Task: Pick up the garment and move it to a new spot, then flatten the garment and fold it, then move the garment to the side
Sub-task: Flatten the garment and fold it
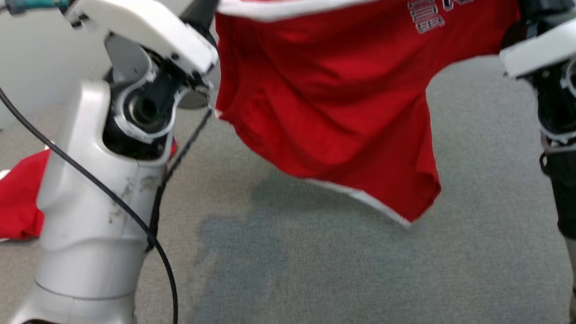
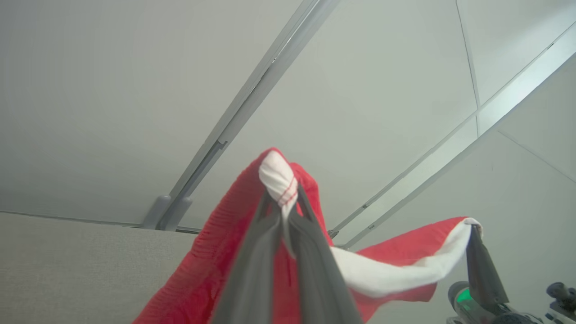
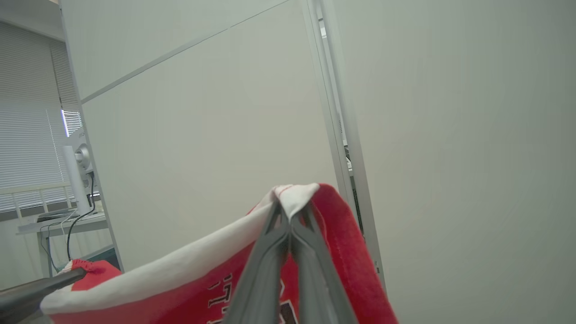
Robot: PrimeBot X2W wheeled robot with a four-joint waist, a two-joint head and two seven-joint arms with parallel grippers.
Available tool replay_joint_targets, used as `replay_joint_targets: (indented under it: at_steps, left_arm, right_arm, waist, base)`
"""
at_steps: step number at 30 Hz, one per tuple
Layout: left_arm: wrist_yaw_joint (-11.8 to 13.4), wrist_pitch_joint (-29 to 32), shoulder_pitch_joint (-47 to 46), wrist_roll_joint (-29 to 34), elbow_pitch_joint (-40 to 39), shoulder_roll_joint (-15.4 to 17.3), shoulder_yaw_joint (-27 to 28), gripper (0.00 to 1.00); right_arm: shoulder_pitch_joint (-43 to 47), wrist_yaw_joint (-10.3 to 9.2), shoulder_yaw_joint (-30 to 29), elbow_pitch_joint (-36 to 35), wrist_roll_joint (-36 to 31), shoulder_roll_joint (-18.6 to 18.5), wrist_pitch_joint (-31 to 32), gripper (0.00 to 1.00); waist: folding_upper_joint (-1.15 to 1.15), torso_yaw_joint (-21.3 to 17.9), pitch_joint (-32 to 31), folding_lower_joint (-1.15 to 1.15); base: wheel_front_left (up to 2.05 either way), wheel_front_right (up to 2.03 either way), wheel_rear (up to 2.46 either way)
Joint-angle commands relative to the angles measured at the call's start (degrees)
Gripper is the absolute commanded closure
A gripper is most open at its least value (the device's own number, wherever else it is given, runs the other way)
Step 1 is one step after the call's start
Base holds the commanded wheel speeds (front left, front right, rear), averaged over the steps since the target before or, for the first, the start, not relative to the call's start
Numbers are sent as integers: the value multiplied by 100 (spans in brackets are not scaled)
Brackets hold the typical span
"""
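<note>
fingers on both arms are clamped tight on the garment (image 1: 324, 103): the left fingers (image 2: 252, 270) pinch a bunched white-edged corner and the right fingers (image 3: 261, 270) pinch another white-trimmed corner, and the red cloth hangs spread between them in the air above the grey carpet floor (image 1: 315, 270). block lettering (image 1: 425, 18) outlined in grey and white sits near the garment's top edge, too cropped and blurred to read.

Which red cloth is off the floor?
The red white-trimmed lettered garment, held by left tool and right tool; the other red cloth lies on grey carpet.
</note>
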Motion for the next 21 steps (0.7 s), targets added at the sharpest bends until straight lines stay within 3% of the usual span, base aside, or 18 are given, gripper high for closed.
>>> replay_joint_targets:
  at_steps: [1, 4, 8, 15, 21]
  left_arm:
    - [51, 9, -144, 20, 29, 66, 47, 100]
    - [180, 89, -702, 111, 213, 108, 58, 100]
    - [140, 23, -1665, 356, 589, 198, -7, 100]
    - [-394, -954, -3464, 639, 1727, 137, 114, 100]
    - [-879, -1981, -4199, 707, 2860, 35, 166, 100]
  right_arm:
    - [-120, 0, -11, 42, -24, 6, 53, 100]
    - [-718, 0, -75, 256, -70, 44, 263, 100]
    - [-1811, 0, 103, 619, -268, 27, 239, 100]
    - [-3672, 0, 445, 1511, -393, 126, -864, 100]
    - [-4207, 0, 824, 2409, -320, 315, -1614, 100]
  waist:
    - [0, -53, 300, 0]
    - [0, -106, 868, 0]
    - [0, -201, 1803, 0]
    - [0, -353, 3099, 0]
    - [0, -422, 3694, 0]
  base:
    - [0, 0, 0]
    - [0, 0, 0]
    - [0, 0, 0]
    - [0, 0, 0]
    - [0, 0, 0]
